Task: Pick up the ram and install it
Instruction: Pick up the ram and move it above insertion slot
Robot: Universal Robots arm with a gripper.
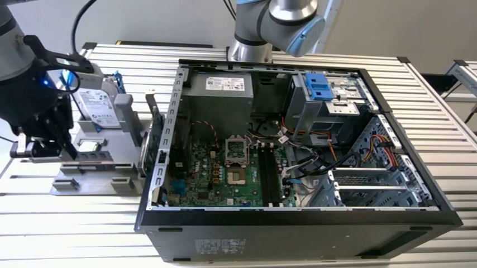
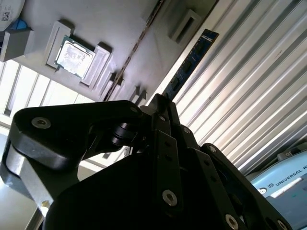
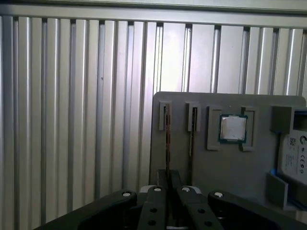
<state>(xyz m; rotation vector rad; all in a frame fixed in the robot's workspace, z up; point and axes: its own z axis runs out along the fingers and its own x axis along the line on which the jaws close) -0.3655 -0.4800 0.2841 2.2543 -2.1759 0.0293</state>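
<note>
- In the exterior view, the arm is reaching down at the exterior view's left, with its gripper sitting low over a grey fixture on the ribbed metal table.
- The fixture is carrying a hard drive standing in a blue bracket and a small square processor chip just beside the gripper.
- An open computer case is lying to the exterior view's right of the fixture, with its green motherboard showing.
- In the second wrist view, the gripper is showing its black fingers drawn together on one end of the ram, a dark bluish stick running away from the fingertips.
- The ram is held upright in the gripper, in or just over a slot of the fixture. The processor chip is resting in its own pocket, well apart from the ram.
- In the first wrist view, the gripper is clamping the ram, seen edge-on as a thin line running in line with a slot of the fixture.
- I cannot tell whether the ram is seated in that slot or raised from it.
- The processor chip is sitting two pockets over, the hard drive is beyond it, and the table is stretching away on the other side.
</note>
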